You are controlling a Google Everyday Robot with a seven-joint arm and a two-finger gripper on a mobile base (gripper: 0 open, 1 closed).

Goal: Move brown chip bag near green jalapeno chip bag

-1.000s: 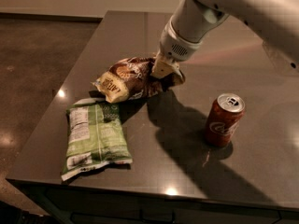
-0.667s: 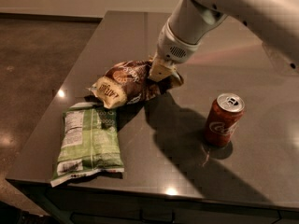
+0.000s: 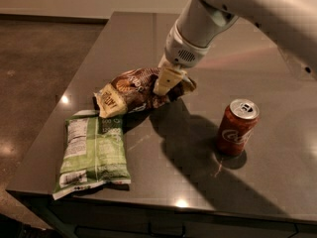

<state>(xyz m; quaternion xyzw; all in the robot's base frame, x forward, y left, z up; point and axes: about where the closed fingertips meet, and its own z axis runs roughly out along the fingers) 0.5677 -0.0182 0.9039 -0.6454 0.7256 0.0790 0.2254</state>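
- Here your hand is letting go of the brown chip bag at its right end.
- The bag's cream end lies just beside the green jalapeno chip bag on the table.

Two chip bags, one can, one claw releasing brown bag.

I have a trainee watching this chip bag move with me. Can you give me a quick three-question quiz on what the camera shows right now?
1. True or false: the red soda can stands between the brown chip bag and the green jalapeno chip bag.
2. Where is the gripper? A) over the can B) at the brown chip bag's right end C) on the green bag's label
3. Which thing on the table stands upright?
Key: 1 false, it stands apart to the right; 2 B; 3 the red soda can.
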